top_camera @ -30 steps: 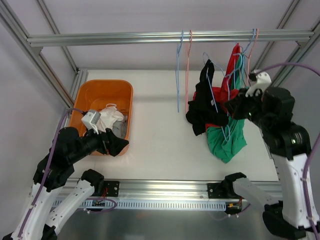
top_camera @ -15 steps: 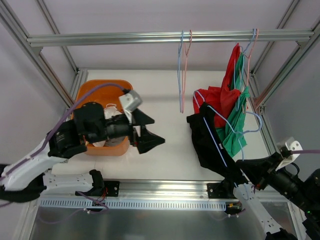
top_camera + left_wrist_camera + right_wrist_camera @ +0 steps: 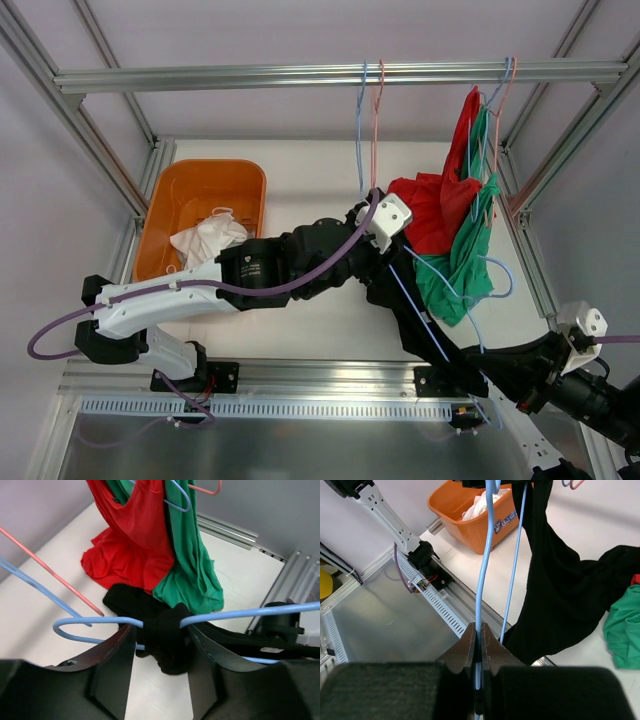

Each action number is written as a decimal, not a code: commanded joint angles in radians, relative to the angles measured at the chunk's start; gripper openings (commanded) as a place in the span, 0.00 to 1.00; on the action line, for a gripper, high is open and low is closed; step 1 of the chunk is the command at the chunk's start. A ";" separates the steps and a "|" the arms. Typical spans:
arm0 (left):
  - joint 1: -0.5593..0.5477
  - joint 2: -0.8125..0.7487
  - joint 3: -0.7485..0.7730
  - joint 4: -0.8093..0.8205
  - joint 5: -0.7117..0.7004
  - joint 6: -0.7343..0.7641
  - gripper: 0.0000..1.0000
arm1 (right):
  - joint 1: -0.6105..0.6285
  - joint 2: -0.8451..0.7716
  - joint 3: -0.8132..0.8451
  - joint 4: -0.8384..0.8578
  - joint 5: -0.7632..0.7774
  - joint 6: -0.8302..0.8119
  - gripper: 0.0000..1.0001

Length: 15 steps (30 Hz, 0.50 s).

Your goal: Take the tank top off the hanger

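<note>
The black tank top [image 3: 405, 300] hangs on a light blue hanger [image 3: 428, 325] that slants down toward the near right. My right gripper [image 3: 458, 368] is shut on the hanger's wire [image 3: 485, 570], its jaws [image 3: 480, 630] pinching it, and the black cloth [image 3: 565, 590] drapes to the right. My left arm reaches across the table. My left gripper [image 3: 160, 631] has closed in on a bunched black strap [image 3: 167, 640] where it crosses the hanger bar [image 3: 240, 614], one finger on each side of the cloth.
A red garment [image 3: 435, 205] and a green one [image 3: 462, 275] hang on hangers from the top rail [image 3: 300, 75], right behind the tank top. Empty blue and pink hangers [image 3: 366, 130] hang mid-rail. An orange bin [image 3: 170, 205] holding white clothes [image 3: 205, 240] sits at the left.
My left arm swung from the orange bin across to the tank top, and its jaws closed from wide open onto the strap. The right gripper kept hold of the hanger, low at the near right.
</note>
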 commanded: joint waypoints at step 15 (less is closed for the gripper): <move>-0.006 -0.200 -0.147 0.097 -0.116 -0.009 0.16 | 0.007 0.035 -0.005 -0.054 -0.091 -0.010 0.00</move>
